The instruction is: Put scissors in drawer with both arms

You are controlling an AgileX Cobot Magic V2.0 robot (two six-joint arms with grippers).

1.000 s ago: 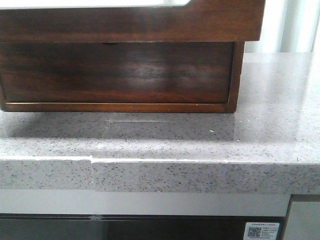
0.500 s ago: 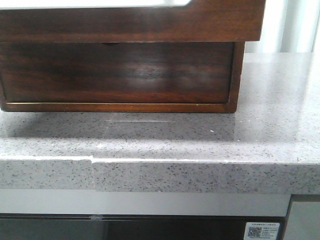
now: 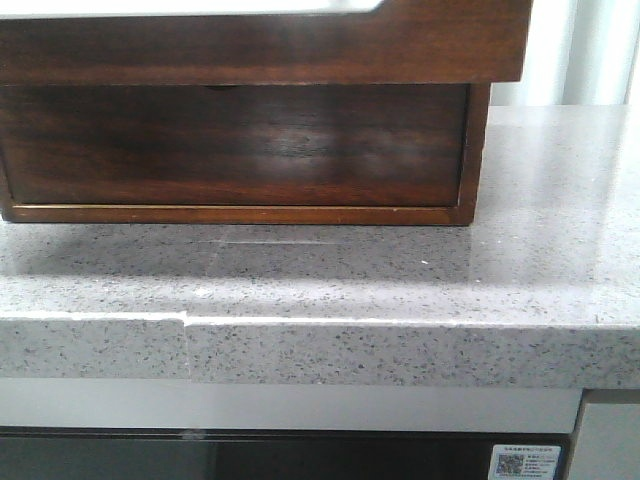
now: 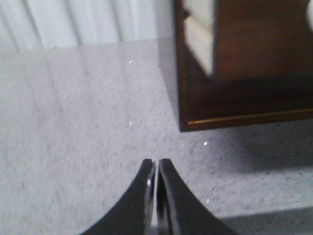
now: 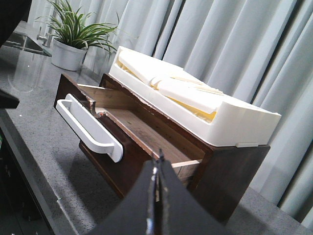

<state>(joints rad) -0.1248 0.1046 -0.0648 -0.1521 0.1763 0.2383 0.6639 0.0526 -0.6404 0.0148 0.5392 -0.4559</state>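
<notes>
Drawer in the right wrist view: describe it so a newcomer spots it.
On the grey counter stands a dark wooden cabinet with a white tray on top. The drawer is the level pulled out just under that tray, its wood floor showing. Unlike the shut front below, it carries a white handle.

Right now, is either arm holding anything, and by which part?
Nothing is held. The left gripper and right gripper both have their jaws shut on nothing; no scissors show.

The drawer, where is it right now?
In the right wrist view the drawer sticks out open from the wooden cabinet, just under the white tray.
</notes>
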